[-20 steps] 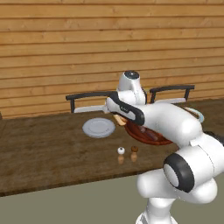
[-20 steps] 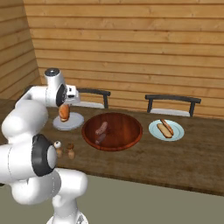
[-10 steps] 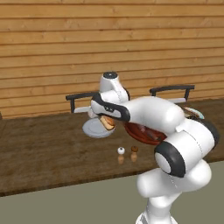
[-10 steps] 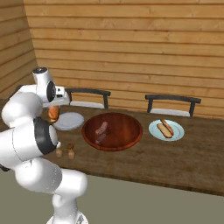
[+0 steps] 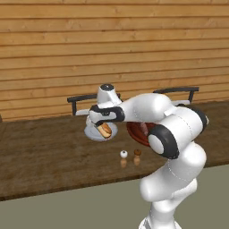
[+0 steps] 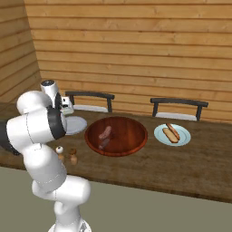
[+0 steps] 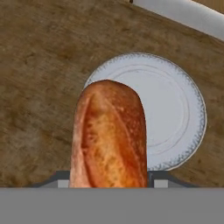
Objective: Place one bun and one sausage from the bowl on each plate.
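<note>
My gripper (image 5: pixel 104 129) is shut on a golden-brown bun (image 5: pixel 105 130) and holds it just above the empty pale grey plate (image 5: pixel 95 133) on the left. In the hand view the bun (image 7: pixel 109 135) stands in front of that plate (image 7: pixel 175 109), over its near-left part. The wide reddish-brown bowl (image 6: pixel 131 136) sits mid-table with one sausage (image 6: pixel 105 132) in it; in the left base view my arm hides part of the bowl (image 5: pixel 136 132). A second plate (image 6: pixel 186 136) on the right carries a bun and a sausage (image 6: pixel 171 133).
Two small shakers (image 5: pixel 124 155) (image 5: pixel 137 153) stand near the table's front edge, below the left plate. Two dark-framed chairs (image 6: pixel 89 96) (image 6: pixel 179 103) stand behind the table against the wooden wall.
The arm has swung left with the bun, from the bowl's edge to above the left plate. The bowl, the sausage and the right plate have stayed put.
</note>
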You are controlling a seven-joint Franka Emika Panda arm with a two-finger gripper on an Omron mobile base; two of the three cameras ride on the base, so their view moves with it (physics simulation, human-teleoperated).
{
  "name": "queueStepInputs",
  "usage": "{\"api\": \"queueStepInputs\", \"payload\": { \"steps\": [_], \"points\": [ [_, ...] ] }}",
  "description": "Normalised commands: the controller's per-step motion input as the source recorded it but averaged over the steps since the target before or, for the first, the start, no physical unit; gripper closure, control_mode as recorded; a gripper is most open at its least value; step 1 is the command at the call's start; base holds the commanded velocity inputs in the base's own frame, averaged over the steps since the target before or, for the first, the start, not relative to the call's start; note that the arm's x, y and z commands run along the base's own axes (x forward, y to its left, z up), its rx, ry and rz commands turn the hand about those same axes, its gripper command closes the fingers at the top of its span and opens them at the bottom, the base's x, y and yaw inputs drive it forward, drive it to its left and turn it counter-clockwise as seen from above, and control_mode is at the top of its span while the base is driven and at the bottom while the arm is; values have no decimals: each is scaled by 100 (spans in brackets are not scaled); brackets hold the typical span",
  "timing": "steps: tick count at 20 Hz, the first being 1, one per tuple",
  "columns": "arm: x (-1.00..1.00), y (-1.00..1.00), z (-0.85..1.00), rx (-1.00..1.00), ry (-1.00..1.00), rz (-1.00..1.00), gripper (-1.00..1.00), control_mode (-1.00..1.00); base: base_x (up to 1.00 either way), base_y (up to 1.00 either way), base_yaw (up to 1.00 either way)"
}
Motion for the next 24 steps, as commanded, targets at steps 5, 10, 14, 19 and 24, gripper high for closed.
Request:
{"api": "queueStepInputs", "payload": {
  "steps": [5,10,14,19,24],
  "points": [
    [12,17,0,-1,0,2,100,-100,0,0,0],
    [4,-3,-34,0,0,0,100,-100,0,0,0],
    [19,0,-32,0,0,0,100,-100,0,0,0],
    [43,0,0,0,-2,0,100,-100,0,0,0],
    [19,0,-13,0,-1,0,100,-100,0,0,0]
  ]
}}
